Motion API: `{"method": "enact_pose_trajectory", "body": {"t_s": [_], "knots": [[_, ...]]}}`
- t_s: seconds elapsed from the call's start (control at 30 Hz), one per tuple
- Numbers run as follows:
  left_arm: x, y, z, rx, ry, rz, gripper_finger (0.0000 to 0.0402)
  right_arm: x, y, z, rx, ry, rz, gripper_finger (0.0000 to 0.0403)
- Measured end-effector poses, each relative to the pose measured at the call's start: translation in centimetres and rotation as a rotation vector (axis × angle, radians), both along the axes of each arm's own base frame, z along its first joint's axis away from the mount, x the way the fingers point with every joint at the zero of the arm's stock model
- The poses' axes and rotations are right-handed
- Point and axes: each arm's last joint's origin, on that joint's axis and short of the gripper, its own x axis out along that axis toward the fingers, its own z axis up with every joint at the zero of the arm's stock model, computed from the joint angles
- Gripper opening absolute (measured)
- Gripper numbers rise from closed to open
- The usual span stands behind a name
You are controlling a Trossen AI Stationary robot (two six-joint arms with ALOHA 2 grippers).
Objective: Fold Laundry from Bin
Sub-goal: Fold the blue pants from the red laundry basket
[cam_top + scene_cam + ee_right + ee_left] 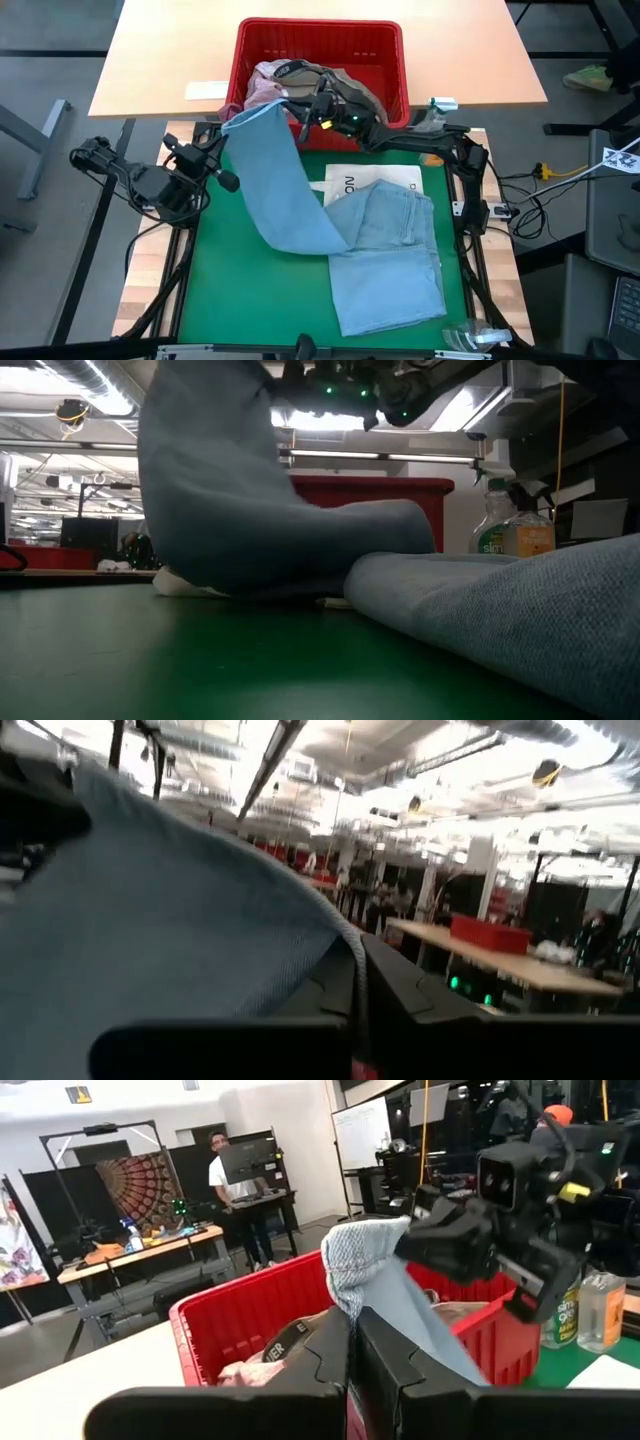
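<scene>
A light blue garment, long like trousers, runs from a raised end in front of the red bin down onto the green mat. Its lower half lies on the mat and on a white printed tote bag. My left gripper is shut at the raised end's left corner. My right gripper is shut at its right corner. Pale pink and khaki-grey pieces lie in the bin. My left gripper pinches the garment's raised end near its hemmed corner between its two fingers, coming from the table's left side. The cloth stands up above the fingers and falls away slack toward the mat. My right gripper pinches the same raised end at its other corner, reaching in from the table's right side. The cloth drapes over and beside its fingers. The end is lifted clear; the rest hangs down to the mat.
A spray bottle stands at the far right by the bin. A white slip lies on the wooden table left of the bin. A person stands far off in the room. Bare mat shows at the near left.
</scene>
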Motion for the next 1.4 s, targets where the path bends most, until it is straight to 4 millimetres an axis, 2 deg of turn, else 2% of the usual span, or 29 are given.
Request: {"method": "enact_pose_trajectory", "body": {"t_s": [0.23,0.4,0.5,0.67,0.83,1.03,1.17,1.3,1.4], "knots": [[0.1,0.0,-0.1,-0.003,-0.005,-0.001,0.0001,0.3,-0.2,-0.9,0.031,0.057,-0.024,0.0014],[0.1,-0.1,-0.1,-0.075,-0.145,-0.004,0.0001,0.3,-0.2,-1.1,0.074,0.071,-0.013,0.0015],[0.0,-0.2,-0.1,-0.086,-0.165,-0.013,0.0001,0.3,-0.4,-1.3,0.11,0.09,0.008,0.0018],[0.0,-0.4,-0.1,-0.088,-0.166,-0.024,0.0001,0.1,-0.8,-1.3,0.125,0.116,0.016,0.0071],[0.0,-0.4,-0.1,-0.087,-0.164,-0.023,0.0001,-0.9,-0.7,0.1,0.145,0.123,-0.027,0.0141],[0.0,-0.4,-0.5,-0.059,-0.112,-0.024,0.0001,-3.5,-0.3,2.9,0.177,0.217,-0.065,0.0177],[0.0,-0.3,-0.8,-0.034,-0.064,-0.021,0.0001,-6.1,0.8,4.3,0.246,0.388,-0.069,0.0178],[-0.1,-0.3,-1.3,0.004,0.008,-0.022,0.0001,-9.1,2.7,4.3,0.352,0.651,-0.06,0.0173],[-0.1,-0.1,-1.7,0.026,0.052,-0.012,0.0001,-11.4,4.0,3.5,0.441,0.874,-0.035,0.0168]]}}
